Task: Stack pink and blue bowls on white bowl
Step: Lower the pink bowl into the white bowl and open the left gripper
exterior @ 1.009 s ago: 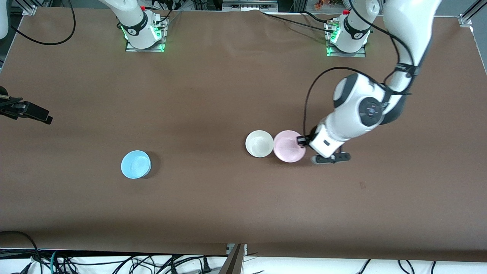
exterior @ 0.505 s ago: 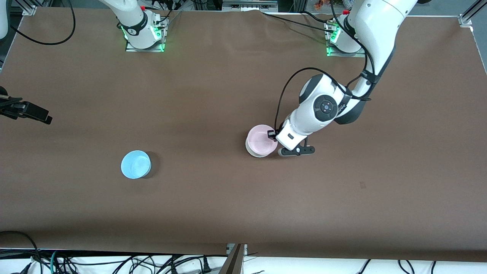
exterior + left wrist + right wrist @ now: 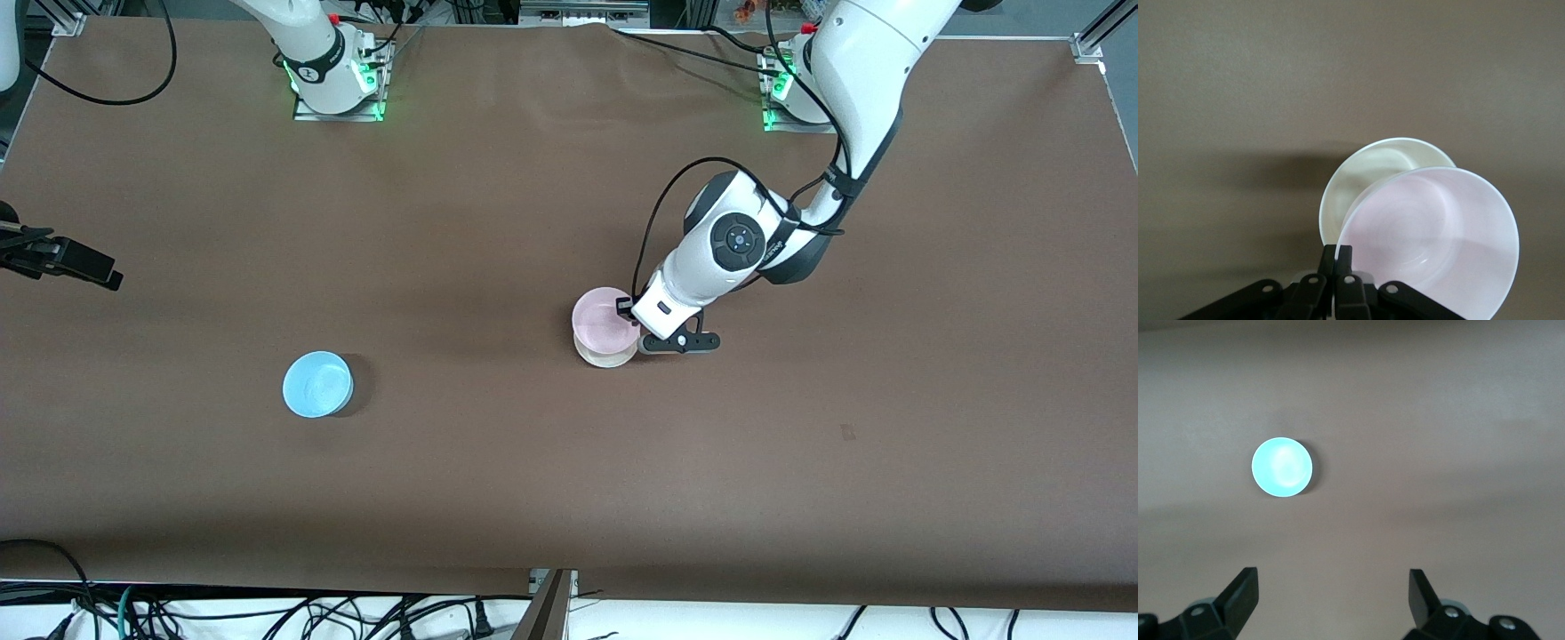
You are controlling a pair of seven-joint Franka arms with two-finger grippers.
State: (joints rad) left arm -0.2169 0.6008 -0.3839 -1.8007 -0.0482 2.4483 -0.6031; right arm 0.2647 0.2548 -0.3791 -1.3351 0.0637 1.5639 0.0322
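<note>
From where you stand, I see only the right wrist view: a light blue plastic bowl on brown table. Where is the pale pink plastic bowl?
Observer: The left gripper holds the pale pink plastic bowl by its rim, over the plain white plastic bowl.
Operator: Is it already nested?
Observer: Not yet; in the left wrist view the pink bowl sits off-centre, the white bowl's rim showing.
Operator: Does anything stand near my blue bowl?
Observer: No, the light blue plastic bowl stands alone, toward the right arm's end.

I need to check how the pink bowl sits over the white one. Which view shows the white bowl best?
The left wrist view: the white bowl shows part of its inside and rim under the held pink bowl. The front view shows only a sliver of it below the pink bowl. The right wrist view does not show it.
</note>
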